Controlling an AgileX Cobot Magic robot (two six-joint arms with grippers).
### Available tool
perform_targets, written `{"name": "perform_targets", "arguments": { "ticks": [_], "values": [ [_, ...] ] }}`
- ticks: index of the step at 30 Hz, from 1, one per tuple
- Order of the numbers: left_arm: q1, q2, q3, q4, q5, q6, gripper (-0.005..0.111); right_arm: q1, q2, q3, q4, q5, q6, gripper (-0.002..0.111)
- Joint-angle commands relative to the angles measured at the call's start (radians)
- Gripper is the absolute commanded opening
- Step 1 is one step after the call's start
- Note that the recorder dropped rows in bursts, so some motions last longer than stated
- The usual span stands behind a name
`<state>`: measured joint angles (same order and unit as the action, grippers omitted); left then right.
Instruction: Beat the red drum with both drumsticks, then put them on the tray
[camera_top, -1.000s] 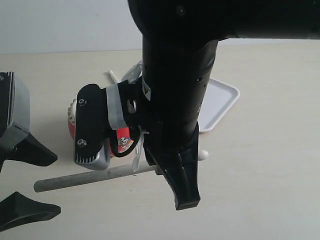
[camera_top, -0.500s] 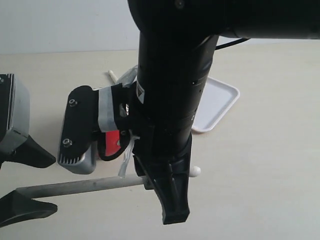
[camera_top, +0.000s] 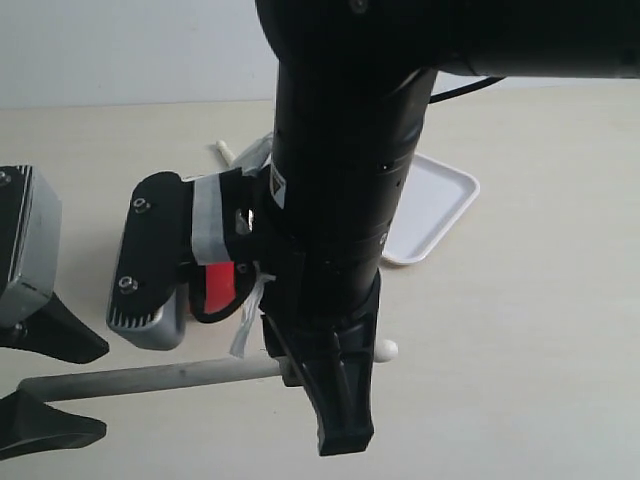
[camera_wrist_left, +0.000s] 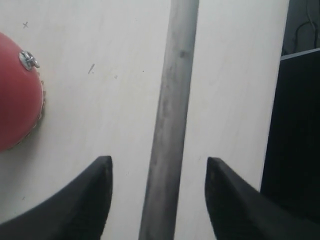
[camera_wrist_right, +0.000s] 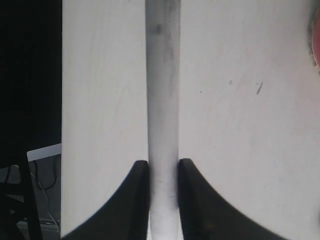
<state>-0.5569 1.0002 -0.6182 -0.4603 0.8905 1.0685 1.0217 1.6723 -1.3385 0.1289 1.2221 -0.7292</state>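
Pinched tight, the right gripper (camera_wrist_right: 163, 170) is holding a drumstick (camera_wrist_right: 162, 75) between its black jaws, the stick lying roughly level, well above the pale cream table (camera_top: 520, 350), whose top is showing a few small scuffs. The left gripper (camera_wrist_left: 158, 162) is standing with jaws spread wide on either side of that same stick, touching neither side. The red drum (camera_wrist_left: 15, 100) is sitting just beside the stick. The white tray (camera_top: 440, 200) is lying farther back, only the tip of a second drumstick (camera_top: 224, 150) is showing past the black arm (camera_top: 340, 150), and a plain pale wall (camera_top: 120, 50) is rising behind.
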Motion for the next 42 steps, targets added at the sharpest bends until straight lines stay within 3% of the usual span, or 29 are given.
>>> {"name": "perform_targets", "arguments": {
  "ticks": [1,9,13,25,26,28,35,38,42],
  "values": [
    [-0.006,0.001,-0.010,-0.049,0.008,0.004,0.054,0.002,-0.001,-0.006,0.036,-0.001,-0.001,0.000],
    [-0.006,0.001,0.014,-0.048,0.028,0.012,0.052,0.002,-0.001,-0.006,0.054,-0.001,-0.001,0.000],
    [-0.006,0.001,0.031,-0.051,0.028,0.012,0.033,0.002,-0.001,-0.006,0.056,-0.001,-0.001,0.000],
    [-0.006,0.001,0.031,-0.131,-0.013,0.012,0.034,0.002,-0.001,-0.006,0.082,-0.001,-0.001,0.000],
    [-0.006,0.001,0.031,-0.131,-0.013,0.012,0.031,0.002,-0.001,-0.006,0.082,-0.001,-0.001,0.000],
    [-0.006,0.001,0.031,-0.131,-0.012,0.010,0.002,0.002,-0.001,-0.006,0.084,-0.001,-0.001,0.000],
    [-0.006,0.001,0.031,-0.131,-0.010,-0.058,0.000,0.002,-0.001,-0.006,0.103,-0.001,-0.001,0.000],
    [-0.006,0.001,0.031,-0.131,-0.006,-0.088,0.000,0.002,-0.001,-0.006,0.106,-0.001,-0.001,0.008],
    [-0.006,0.001,0.031,-0.129,-0.006,-0.160,0.000,0.002,-0.003,-0.006,0.107,-0.001,-0.001,0.028]
  ]
}}
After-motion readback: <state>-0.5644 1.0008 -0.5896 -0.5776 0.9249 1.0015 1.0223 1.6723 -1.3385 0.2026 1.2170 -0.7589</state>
